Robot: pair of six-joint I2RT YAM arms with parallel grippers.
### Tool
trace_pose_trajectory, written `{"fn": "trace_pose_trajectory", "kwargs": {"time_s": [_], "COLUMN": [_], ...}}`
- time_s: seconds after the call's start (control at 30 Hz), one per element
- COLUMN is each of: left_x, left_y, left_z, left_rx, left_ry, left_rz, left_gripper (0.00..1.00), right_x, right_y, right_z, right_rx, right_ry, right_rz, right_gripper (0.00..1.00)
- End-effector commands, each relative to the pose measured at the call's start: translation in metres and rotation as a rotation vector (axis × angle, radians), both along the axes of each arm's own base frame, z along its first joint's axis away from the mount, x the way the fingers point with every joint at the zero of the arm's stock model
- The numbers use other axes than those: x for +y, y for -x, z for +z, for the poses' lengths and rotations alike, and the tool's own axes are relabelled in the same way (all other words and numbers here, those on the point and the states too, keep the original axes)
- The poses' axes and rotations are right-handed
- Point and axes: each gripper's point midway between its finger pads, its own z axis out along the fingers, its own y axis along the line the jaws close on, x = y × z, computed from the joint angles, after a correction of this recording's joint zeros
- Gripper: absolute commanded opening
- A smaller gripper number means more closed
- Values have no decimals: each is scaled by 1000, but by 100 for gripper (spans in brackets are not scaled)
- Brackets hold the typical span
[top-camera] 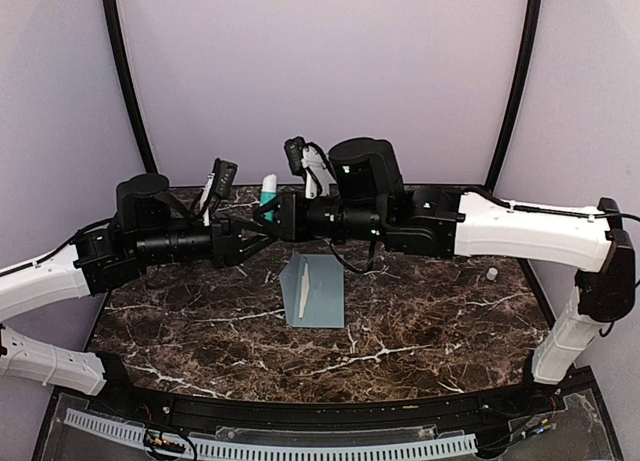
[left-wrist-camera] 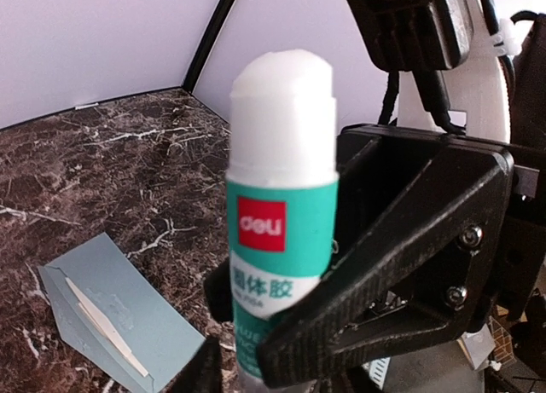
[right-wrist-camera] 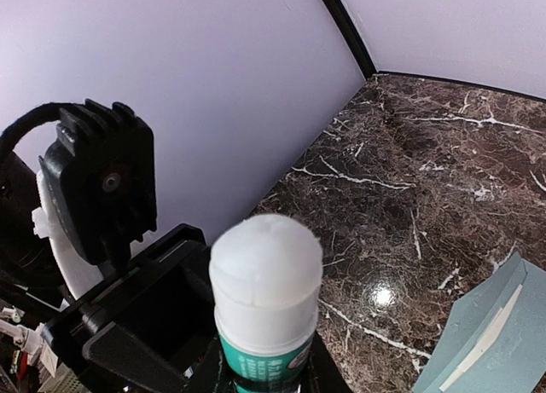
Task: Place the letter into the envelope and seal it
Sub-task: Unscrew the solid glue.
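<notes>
Lavender walls (top-camera: 320, 71) enclosed a dark, white-veined marble table (top-camera: 420, 321). The left arm (top-camera: 160, 243) and right arm (top-camera: 520, 226) both reached inward and met above the table's far middle. The envelope (top-camera: 318, 293) lay flat on the table just in front of them, its flap open, touched by neither arm. The right gripper (top-camera: 283, 218) was pinched on an uncapped glue stick (top-camera: 268, 194) standing upright, white tip up. The left gripper (top-camera: 262, 237) sat at the stick's base, but its grip could not be told. A small white piece (top-camera: 492, 274) lay well apart at the right.
</notes>
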Motion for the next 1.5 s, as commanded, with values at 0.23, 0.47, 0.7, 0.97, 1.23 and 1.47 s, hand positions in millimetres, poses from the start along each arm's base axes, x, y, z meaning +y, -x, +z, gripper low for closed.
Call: {"fn": "trace_pose_trajectory", "kwargs": {"time_s": [0.23, 0.47, 0.7, 0.97, 1.23, 1.47], "left_x": [7, 4, -14, -19, -23, -30], "left_y": [42, 47, 57, 70, 75, 77], "left_z": [68, 99, 118, 132, 129, 124], "left_rx": [-60, -76, -93, -109, -84, -53], "left_ry": [208, 327, 395, 445, 457, 450], "left_rz": [-162, -201, -353, -455, -505, -546], "left_gripper": [72, 77, 77, 77, 71, 56], "right_x": [-40, -50, -53, -47, -43, -39], "right_y": [7, 72, 102, 108, 108, 106], "right_z": [33, 70, 85, 76, 71, 67], "right_rx": [-54, -135, -119, -87, -69, -50], "right_ry": [-156, -344, -424, -402, -387, -374], "right_rz": [128, 556, 742, 797, 803, 801], "right_gripper": [0, 0, 0, 0, 0, 0]}}
